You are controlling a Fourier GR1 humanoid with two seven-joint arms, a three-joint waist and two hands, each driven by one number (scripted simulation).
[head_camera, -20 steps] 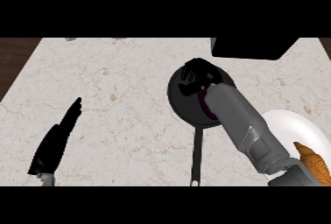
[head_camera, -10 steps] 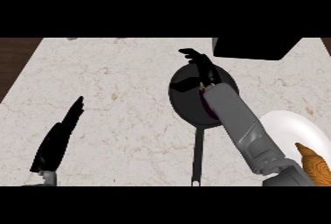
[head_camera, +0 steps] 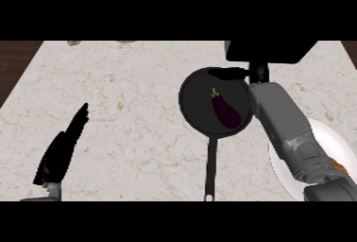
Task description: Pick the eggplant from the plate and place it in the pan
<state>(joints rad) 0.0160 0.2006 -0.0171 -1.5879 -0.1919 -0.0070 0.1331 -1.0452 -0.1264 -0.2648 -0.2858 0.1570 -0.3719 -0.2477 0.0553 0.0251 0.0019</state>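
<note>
Eggplant (head_camera: 225, 111) lies free inside the black pan (head_camera: 193, 101), right of the pan's center, stem end pointing toward the far rim. Right hand (head_camera: 245, 72) sits at the pan's far right rim with only the thumb extended leftward over the rim, holding nothing and clear of the eggplant. Left hand (head_camera: 61, 150) rests at the lower left over the marble counter (head_camera: 125, 94), fingers straight, empty. White plate (head_camera: 327, 142) shows at the right, partly hidden behind the right forearm.
</note>
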